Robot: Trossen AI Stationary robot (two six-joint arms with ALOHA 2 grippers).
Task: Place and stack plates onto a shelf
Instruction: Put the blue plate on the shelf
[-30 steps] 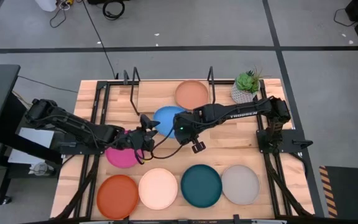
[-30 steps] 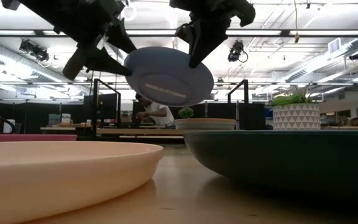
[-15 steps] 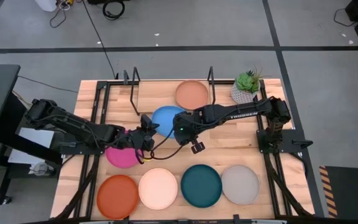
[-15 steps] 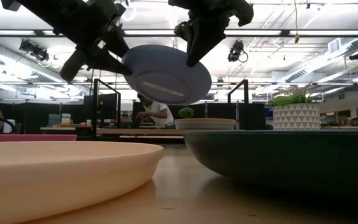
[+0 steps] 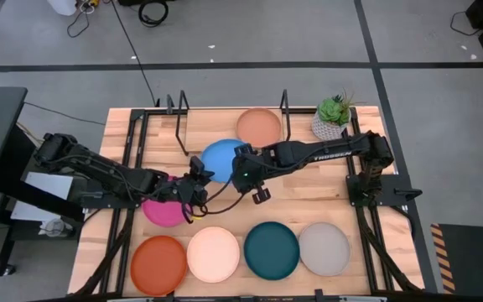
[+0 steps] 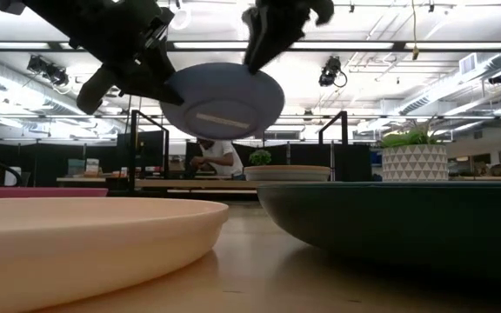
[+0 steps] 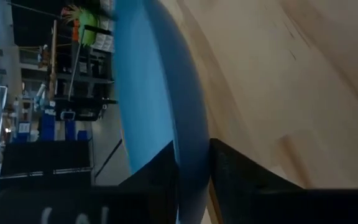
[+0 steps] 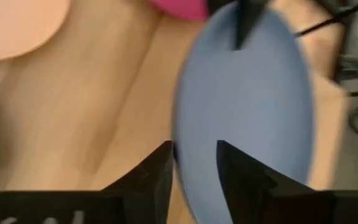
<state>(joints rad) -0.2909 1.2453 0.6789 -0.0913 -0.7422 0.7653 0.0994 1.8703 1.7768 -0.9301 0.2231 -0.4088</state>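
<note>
Grippers from both arms are at the blue plate (image 5: 223,159) above the table, in front of the shelf (image 5: 193,127): left gripper (image 5: 198,172) pinching one rim, right gripper (image 5: 241,163) letting go opposite

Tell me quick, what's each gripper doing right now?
Left gripper: shut on the blue plate's rim, plate lifted.
Right gripper: letting go of the opposite rim.

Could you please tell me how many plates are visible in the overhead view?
7: orange, cream, teal and grey along the near edge; magenta partly hidden; blue held aloft; tan on the shelf.
</note>
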